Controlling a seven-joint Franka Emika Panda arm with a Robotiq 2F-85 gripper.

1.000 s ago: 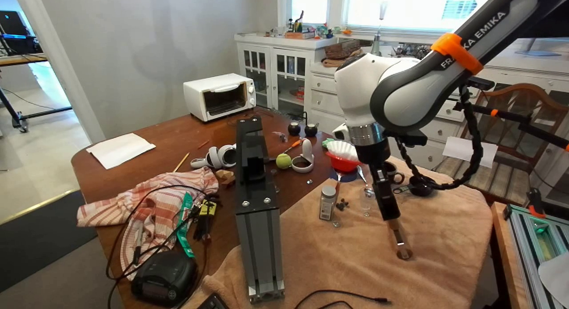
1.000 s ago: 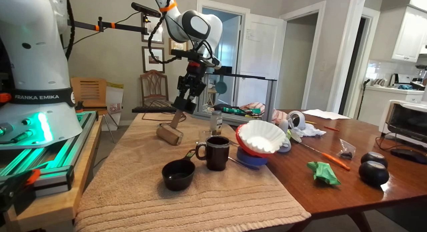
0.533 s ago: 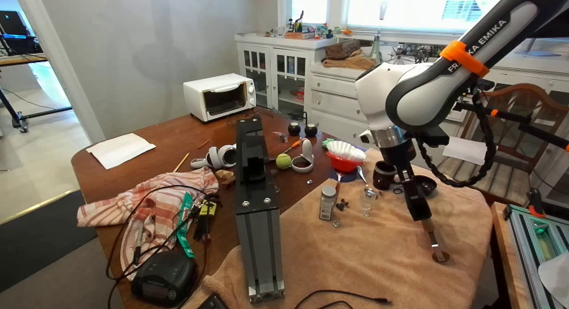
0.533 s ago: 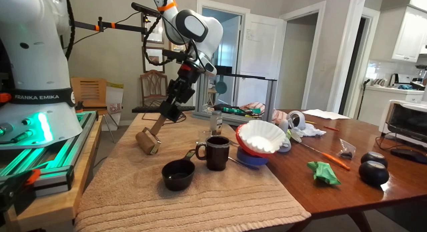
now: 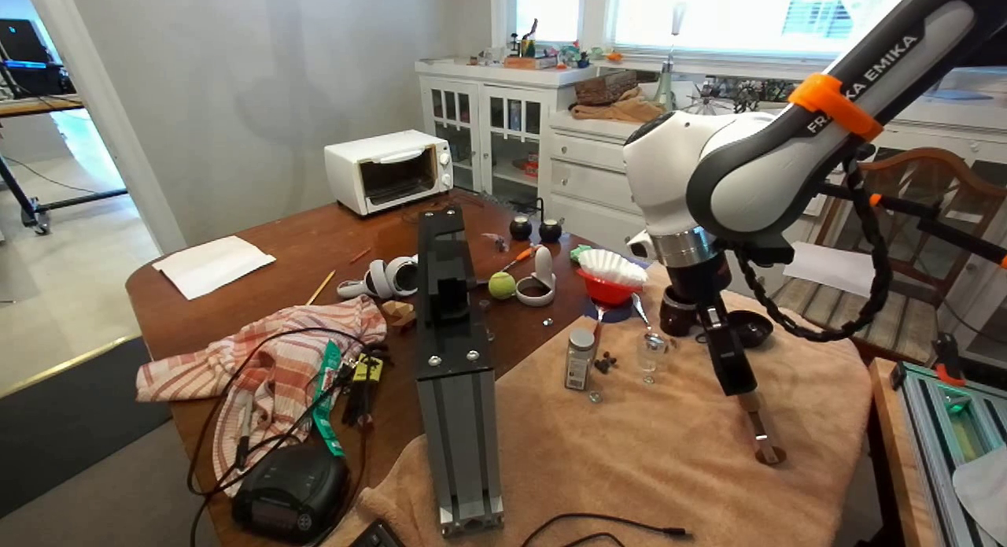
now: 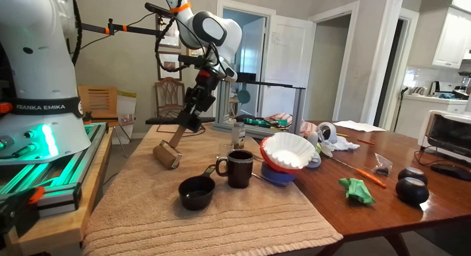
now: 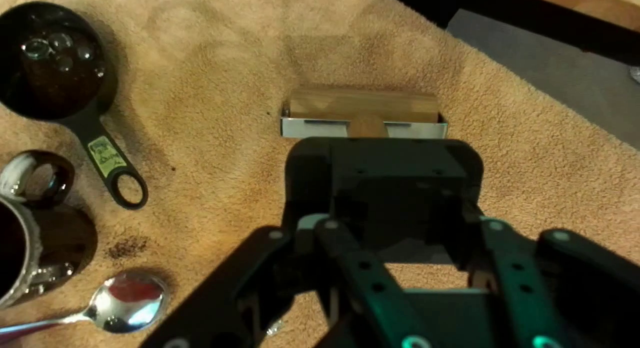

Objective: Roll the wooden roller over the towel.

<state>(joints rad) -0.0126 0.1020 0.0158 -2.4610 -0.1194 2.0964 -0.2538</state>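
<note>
Roller (image 6: 165, 155): is sitting nearer the robot base (image 6: 39, 133) than a second ago, apparently resting on the towel (image 6: 147, 211).
Gripper (image 6: 189, 121): is clamping the roller's handle (image 6: 178, 136).
Towel pass: rolling is probably proceeding; next move is calling for level, steady pressure.

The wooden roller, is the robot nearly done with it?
Done: the wooden roller seems to rest on the towel, its handle in the gripper. In hand: rolling, probably, since the wooden roller sits in a different spot than a second ago. Left: probably letting go, since the handle is gripped, and perhaps more strokes: the towel doesn't show what's been rolled.
</note>
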